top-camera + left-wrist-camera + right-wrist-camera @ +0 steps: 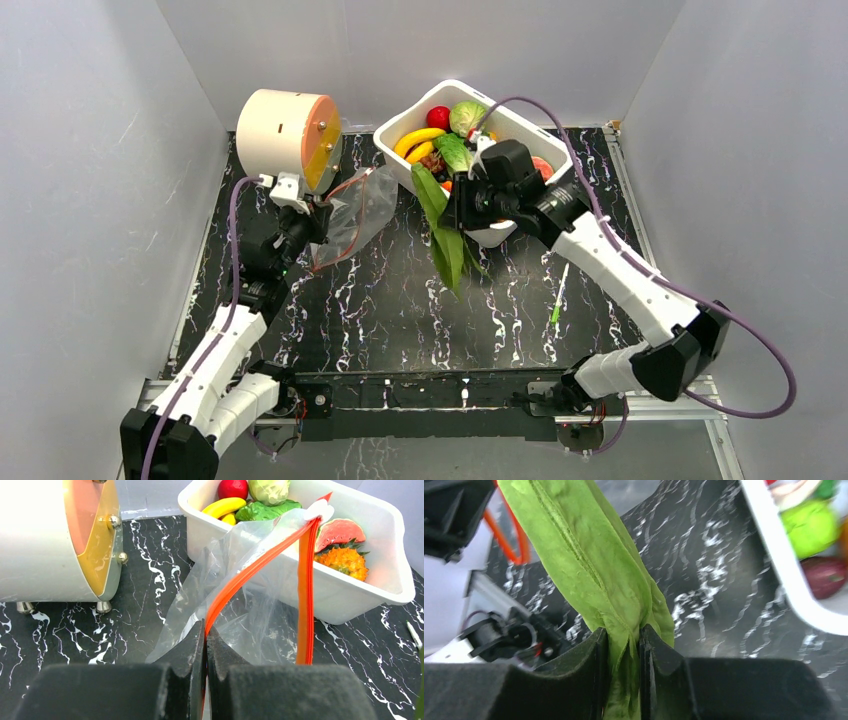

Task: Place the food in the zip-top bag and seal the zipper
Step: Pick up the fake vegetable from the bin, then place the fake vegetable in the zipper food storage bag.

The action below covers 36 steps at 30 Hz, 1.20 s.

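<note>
The left gripper (pixel 205 630) is closed, with the zipper (pixel 305 595) of the bag (pixel 360 205) pinched between its fingers. The bag is held up off the table (pixel 400 320) at the far left, just beside the cylinder (pixel 275 130) and left of the tub (pixel 452 86). Its mouth is held partly open, with one zipper strip running up from the fingers and the other hanging beside it.

The right gripper (pixel 621 635) is narrowed onto the greens (pixel 589 565), which are clamped between its fingers. The greens are located at the tub's near left corner, right of the bag and apart from it; the leaf hangs down toward the table. Whether its tip touches the table cannot be told.

The remaining food, including a banana (pixel 418 138), is contained in the tub at the far centre.
</note>
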Tool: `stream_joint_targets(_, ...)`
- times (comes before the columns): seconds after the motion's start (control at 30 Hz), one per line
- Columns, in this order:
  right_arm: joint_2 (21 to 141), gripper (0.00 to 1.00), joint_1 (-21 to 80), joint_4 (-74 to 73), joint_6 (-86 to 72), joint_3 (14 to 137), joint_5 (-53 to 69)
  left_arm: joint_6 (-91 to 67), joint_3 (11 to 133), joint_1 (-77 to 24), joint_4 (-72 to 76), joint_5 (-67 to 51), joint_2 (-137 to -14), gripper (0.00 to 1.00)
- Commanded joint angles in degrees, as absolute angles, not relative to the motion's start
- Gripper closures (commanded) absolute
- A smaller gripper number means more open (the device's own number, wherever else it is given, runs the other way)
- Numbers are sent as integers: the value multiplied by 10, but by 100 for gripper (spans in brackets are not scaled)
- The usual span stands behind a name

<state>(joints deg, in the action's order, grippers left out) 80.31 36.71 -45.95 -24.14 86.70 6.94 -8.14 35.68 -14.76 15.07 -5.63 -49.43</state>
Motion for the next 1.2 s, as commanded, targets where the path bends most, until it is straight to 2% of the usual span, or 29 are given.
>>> stream_joint_targets(0.0,733,85,373,-333,-388,791,184,-87,361,-149,181,-60,-510,100)
stream_joint_targets(0.1,697,86,380,-222,-476,713,240,-108,349,-149,186,-65,-508,100)
stream_joint_targets(0.23,674,87,398,-119,-584,641,244,-135,335,-149,182,-78,-500,100)
stream_joint_targets(0.6,764,87,506,-102,-646,671,226,-163,304,-150,176,-132,-479,100)
stream_joint_targets(0.93,835,77,524,-33,-742,648,277,-157,275,-150,184,-148,-448,100)
stream_joint_targets(1.17,875,77,524,-37,-746,651,264,-131,271,-150,178,-175,-426,100)
